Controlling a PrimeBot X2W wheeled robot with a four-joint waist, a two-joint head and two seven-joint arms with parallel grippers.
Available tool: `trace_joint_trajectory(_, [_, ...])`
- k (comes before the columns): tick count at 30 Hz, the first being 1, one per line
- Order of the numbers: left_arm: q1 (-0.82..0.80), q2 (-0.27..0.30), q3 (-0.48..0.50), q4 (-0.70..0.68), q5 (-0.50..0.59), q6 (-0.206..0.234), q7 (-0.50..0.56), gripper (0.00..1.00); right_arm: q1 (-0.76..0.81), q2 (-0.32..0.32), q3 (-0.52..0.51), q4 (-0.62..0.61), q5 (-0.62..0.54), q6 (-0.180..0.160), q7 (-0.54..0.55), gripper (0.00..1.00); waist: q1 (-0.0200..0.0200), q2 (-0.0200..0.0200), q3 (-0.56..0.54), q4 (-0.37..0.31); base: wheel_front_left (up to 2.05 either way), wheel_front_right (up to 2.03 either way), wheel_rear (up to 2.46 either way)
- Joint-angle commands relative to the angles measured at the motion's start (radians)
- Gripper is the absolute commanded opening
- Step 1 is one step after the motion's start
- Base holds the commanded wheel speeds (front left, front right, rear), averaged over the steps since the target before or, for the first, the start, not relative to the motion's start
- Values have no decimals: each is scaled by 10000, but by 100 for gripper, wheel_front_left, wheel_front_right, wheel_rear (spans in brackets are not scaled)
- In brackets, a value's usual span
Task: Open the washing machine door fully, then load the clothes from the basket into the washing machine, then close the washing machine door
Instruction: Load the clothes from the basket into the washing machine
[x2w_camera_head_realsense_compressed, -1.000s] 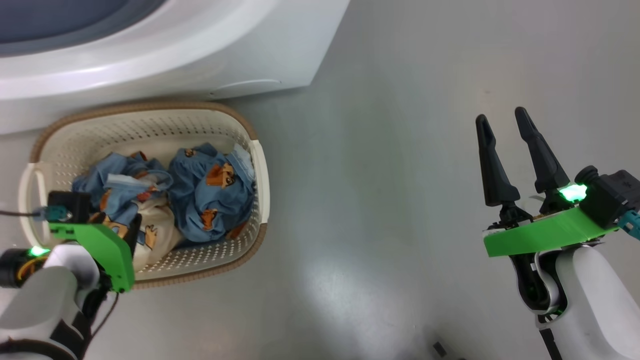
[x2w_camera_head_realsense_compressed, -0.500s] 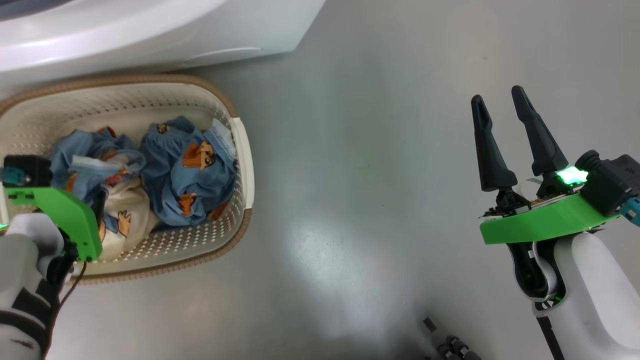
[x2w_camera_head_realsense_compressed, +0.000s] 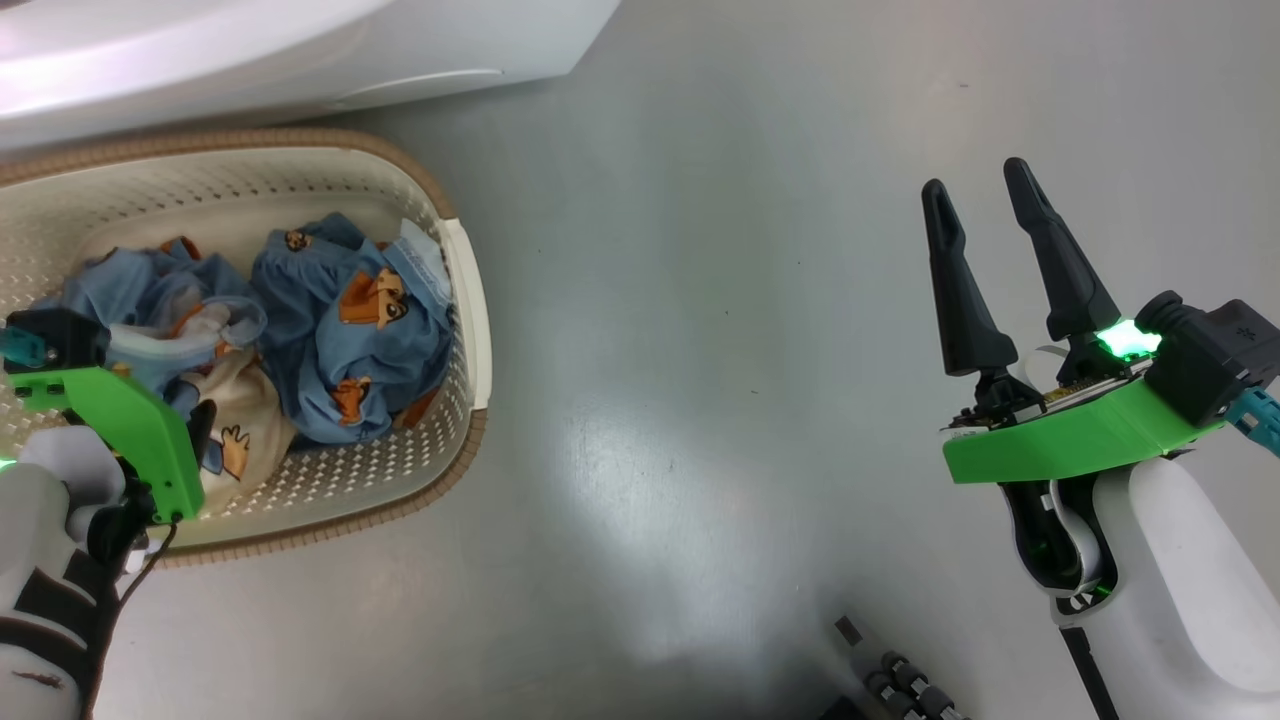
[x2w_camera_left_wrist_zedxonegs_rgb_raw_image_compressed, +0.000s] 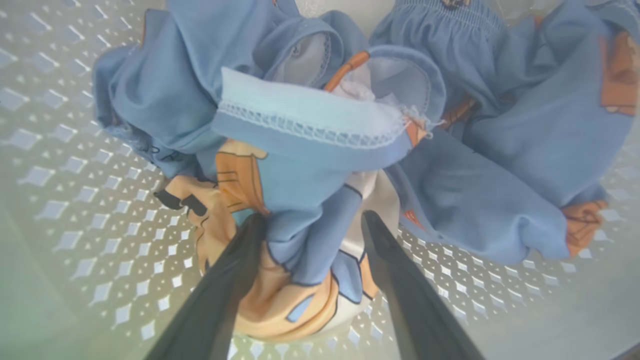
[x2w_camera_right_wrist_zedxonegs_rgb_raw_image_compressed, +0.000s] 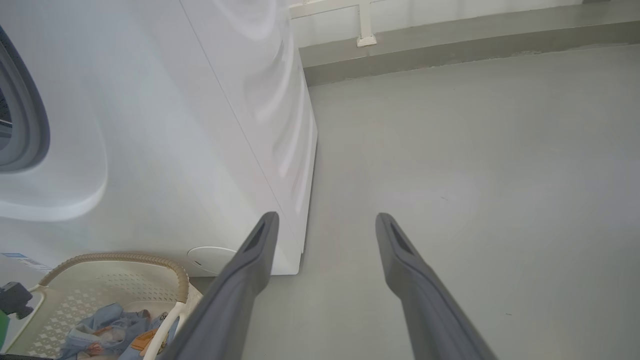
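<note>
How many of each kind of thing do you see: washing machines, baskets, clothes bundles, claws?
Washing machine: 1
Basket: 1
Clothes bundles: 2
Claws: 2, left claw and right claw
Total: 6

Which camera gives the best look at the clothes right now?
The left wrist view: the clothes are close up, folds and prints sharp, the left gripper straddling one bunch. The head view shows them in the basket, partly behind the left arm. The right wrist view catches a small far-off bit.
</note>
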Motion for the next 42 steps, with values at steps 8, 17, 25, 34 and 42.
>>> trace_joint_trajectory(8, [-120,325,9,-4,-162,-86,163,100,89,71,246,-291,-93,56,-78,100,0,-1,301,-105,0,0,0])
trace_joint_trajectory(17, [-214,405,-219,1,-145,-104,-42,0,-31,153,240,-335,-103,56,-78,100,0,-1,462,-185,0,0,0])
trace_joint_trajectory(25, [39,228,-123,-10,-480,-109,-740,0,-47,190,177,-279,-86,56,-78,100,0,-1,-56,1,0,0,0])
trace_joint_trajectory(34, [891,40,-183,-452,-919,-110,-2202,0,221,77,70,-116,-37,56,-78,100,0,-1,-1261,358,0,0,0])
trace_joint_trajectory(42, [1556,-100,-344,-649,-1189,-110,-3281,0,636,-41,-2,38,-1,56,-78,100,0,-1,-2278,614,0,0,0])
